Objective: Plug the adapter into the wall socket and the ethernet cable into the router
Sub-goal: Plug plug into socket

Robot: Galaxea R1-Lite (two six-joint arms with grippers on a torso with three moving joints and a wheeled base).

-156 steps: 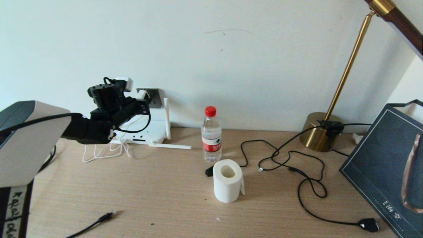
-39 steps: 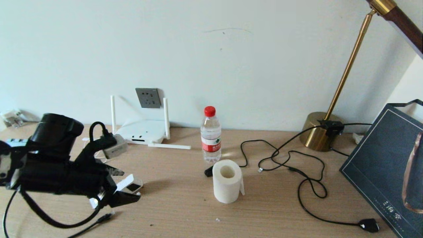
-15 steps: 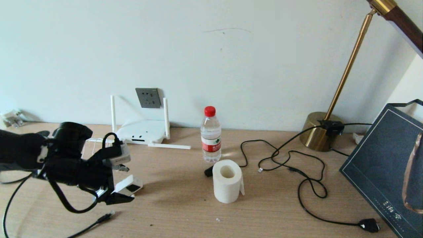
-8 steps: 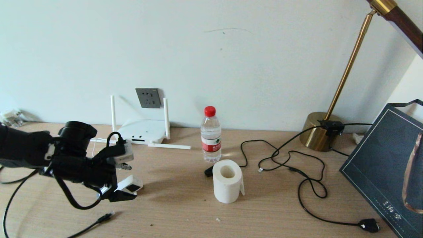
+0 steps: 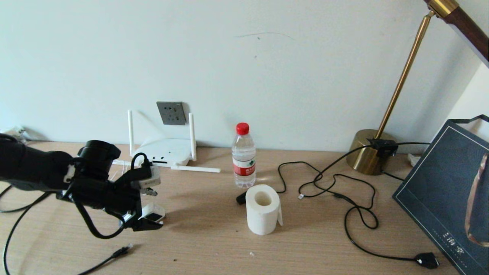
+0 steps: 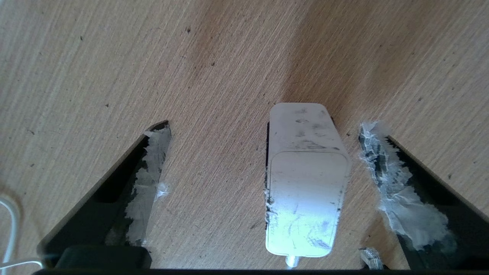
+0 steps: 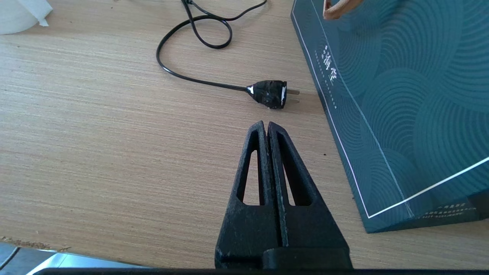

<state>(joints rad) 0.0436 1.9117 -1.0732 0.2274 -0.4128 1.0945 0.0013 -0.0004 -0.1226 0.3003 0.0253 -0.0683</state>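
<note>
Head view, red-label bottle (image 5: 244, 155), text unreadable, left hand (image 5: 149, 208) open over adapter (image 5: 153, 213)

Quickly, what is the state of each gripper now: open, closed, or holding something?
Left gripper: open, around the small white cube-shaped adapter on the wooden table, not touching it.
Right gripper: closed, empty, above the table.

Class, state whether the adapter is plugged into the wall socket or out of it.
Out: the adapter lies on the table between the open left gripper, and the wall socket is bare.

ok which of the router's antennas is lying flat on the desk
The antenna at the front right of the router, stretched out towards the water bottle. The two by the wall socket stand upright.
</note>
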